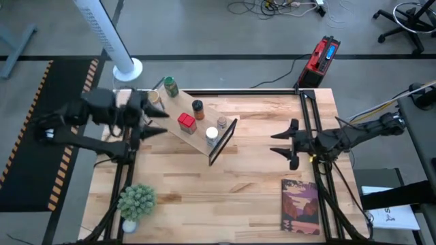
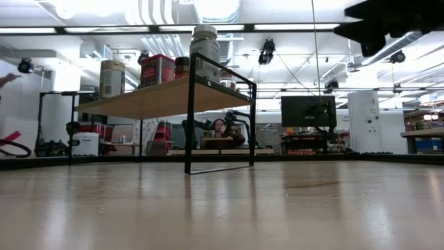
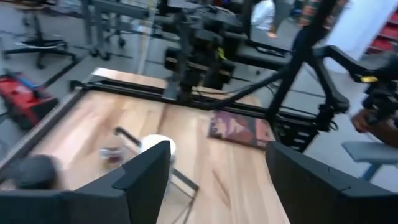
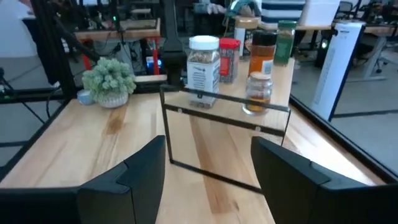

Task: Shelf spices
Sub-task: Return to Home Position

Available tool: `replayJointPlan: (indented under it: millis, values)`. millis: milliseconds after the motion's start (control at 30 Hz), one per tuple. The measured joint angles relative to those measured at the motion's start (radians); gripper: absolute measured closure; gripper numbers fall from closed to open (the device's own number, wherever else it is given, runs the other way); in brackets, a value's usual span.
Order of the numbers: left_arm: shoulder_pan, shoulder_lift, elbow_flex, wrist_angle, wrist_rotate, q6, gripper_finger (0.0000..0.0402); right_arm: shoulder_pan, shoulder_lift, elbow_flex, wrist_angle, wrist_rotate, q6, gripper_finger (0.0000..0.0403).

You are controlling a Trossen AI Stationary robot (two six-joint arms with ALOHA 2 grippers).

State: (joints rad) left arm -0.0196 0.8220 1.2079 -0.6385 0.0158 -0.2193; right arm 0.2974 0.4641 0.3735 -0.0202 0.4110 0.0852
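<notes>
Left gripper: fingers spread wide, nothing held; its wrist view confirms the empty gap. Right gripper: also spread, empty.

All six spices sit on the shelf, none left on the table, so I judge that only the retreat to home remains.

Key relation: the shelf's long axis runs diagonally between the two grippers. The left gripper is nearer, just beside the shelf's long edge, with the red tin straight ahead of its fingertips. The right gripper is well apart and faces the black frame end. The left arm should back straight off, away from the jars. A sideways swing risks clipping them.

Views:
- **High view:** the only one showing both gaps to the shelf.
- **Right wrist view:** lines up the white jar and silvery jar nearest, with the brown jar and green jar behind.
- **Low view:** shows the tan jar upright on the plank; in the high view the left arm half hides it.
- **Left wrist view:** blurred; it catches the white lid, the shelf's black frame, and the book and the right arm beyond.
</notes>
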Motion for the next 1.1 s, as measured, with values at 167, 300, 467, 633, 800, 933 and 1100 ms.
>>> replayJointPlan:
  millis: [167,300,467,633,800,933,1100]
  values:
    - [-0.084,-0.021,-0.220,0.247,0.001,-0.035,0.0157,0.000,-0.097,-0.142,0.196,-0.105,-0.082,0.0190]
    - [-0.121,-0.018,-0.373,0.446,0.000,-0.008,0.0162,-0.001,-0.173,-0.229,0.263,-0.123,-0.075,0.0190]
    - [-0.135,-0.024,-0.518,0.665,0.003,0.064,0.0164,-0.001,-0.253,-0.293,0.265,-0.123,-0.041,0.0190]
    - [-0.136,-0.026,-0.619,0.843,0.087,0.148,0.0161,-0.001,-0.299,-0.343,0.259,-0.123,-0.005,0.0190]
    - [-0.137,-0.028,-0.713,0.973,0.303,0.240,0.0157,-0.001,-0.306,-0.352,0.192,-0.123,0.045,0.0190]
    - [-0.136,-0.037,-0.786,1.046,0.319,0.238,0.0153,-0.001,-0.305,-0.352,0.154,-0.123,0.088,0.0190]
    - [-0.136,-0.051,-0.882,1.117,0.341,0.237,0.0153,-0.001,-0.305,-0.352,0.059,-0.124,0.050,0.0190]
